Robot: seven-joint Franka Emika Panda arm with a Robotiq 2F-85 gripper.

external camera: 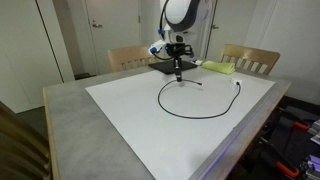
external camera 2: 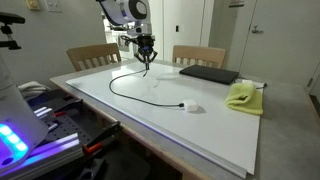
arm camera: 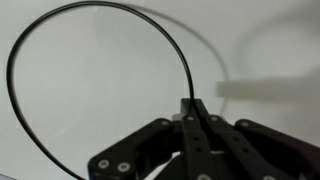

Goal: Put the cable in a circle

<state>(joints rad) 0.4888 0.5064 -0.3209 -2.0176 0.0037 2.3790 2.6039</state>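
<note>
The cable (external camera: 200, 112) is a thin black cord lying in a wide loop on the white tabletop sheet (external camera: 150, 125). It also shows in an exterior view (external camera 2: 125, 92). One plug end lies free (external camera: 238, 84), and shows again on the sheet (external camera 2: 183, 105). My gripper (external camera: 178, 76) stands over the far side of the loop, fingers closed on the cord; it appears again (external camera 2: 146, 62). In the wrist view the shut fingers (arm camera: 196, 108) pinch the cable (arm camera: 150, 22), which curves away in an arc.
A flat black pad (external camera 2: 208, 74) and a yellow cloth (external camera 2: 243, 96) lie at the table's far side; they also show as pad (external camera: 170, 66) and cloth (external camera: 221, 67). Two wooden chairs (external camera: 250, 60) stand behind the table. Equipment with lights sits beside it (external camera 2: 30, 130).
</note>
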